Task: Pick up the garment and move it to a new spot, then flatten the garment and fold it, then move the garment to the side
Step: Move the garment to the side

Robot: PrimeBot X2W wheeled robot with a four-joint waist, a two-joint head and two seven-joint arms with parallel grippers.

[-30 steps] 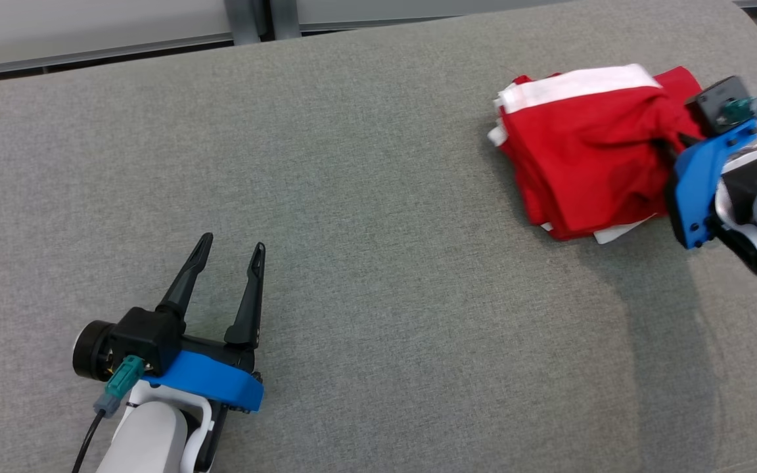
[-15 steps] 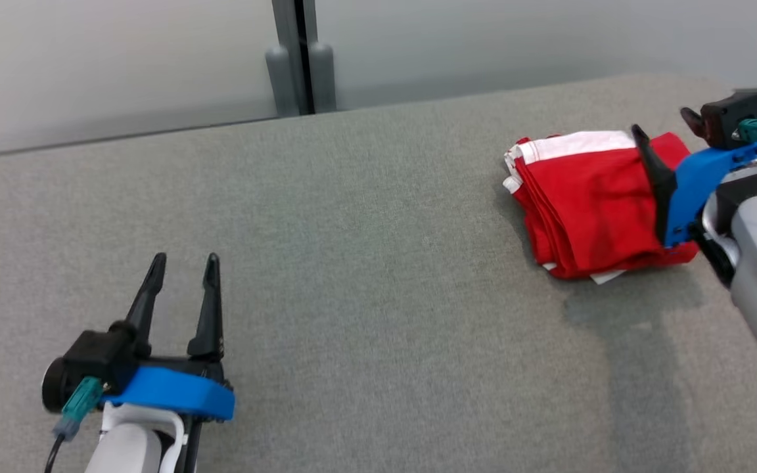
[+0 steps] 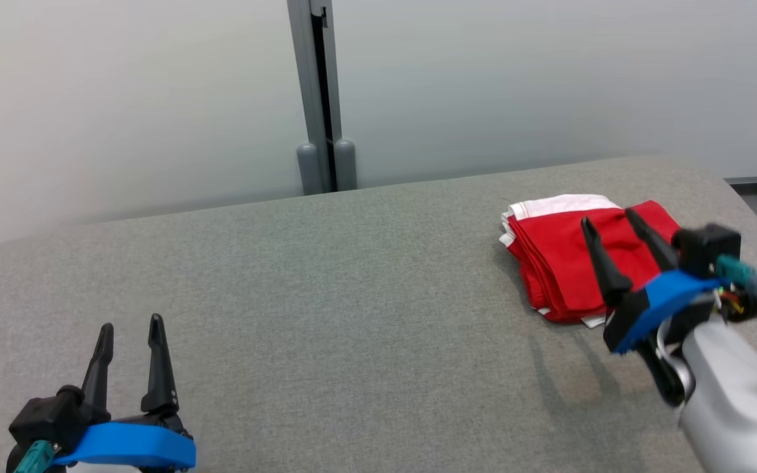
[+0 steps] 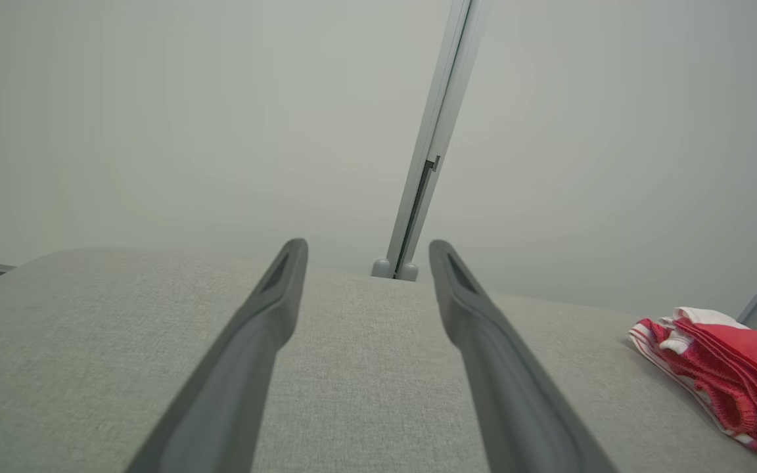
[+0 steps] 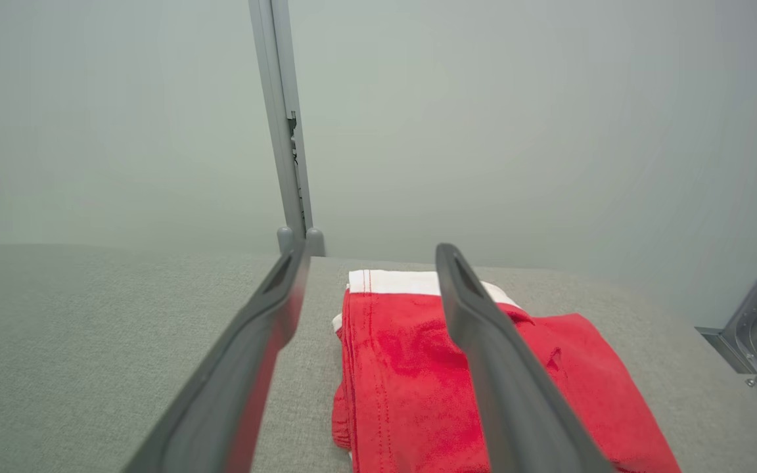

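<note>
The head camera is looking down from above across the grey cushion (image 3: 352,295). Both wrist cameras are peering low along their fingers (image 4: 247,348), sharing the wall post (image 5: 283,131) beyond them and the red garment (image 5: 405,368).

We get bright, soft, even light; right claw (image 3: 607,218) throws a faint shadow on the bench (image 3: 352,295) beneath. Wrist views are wide-angle, fingers (image 5: 490,355) soft up close, post (image 4: 428,151) leaning
</note>
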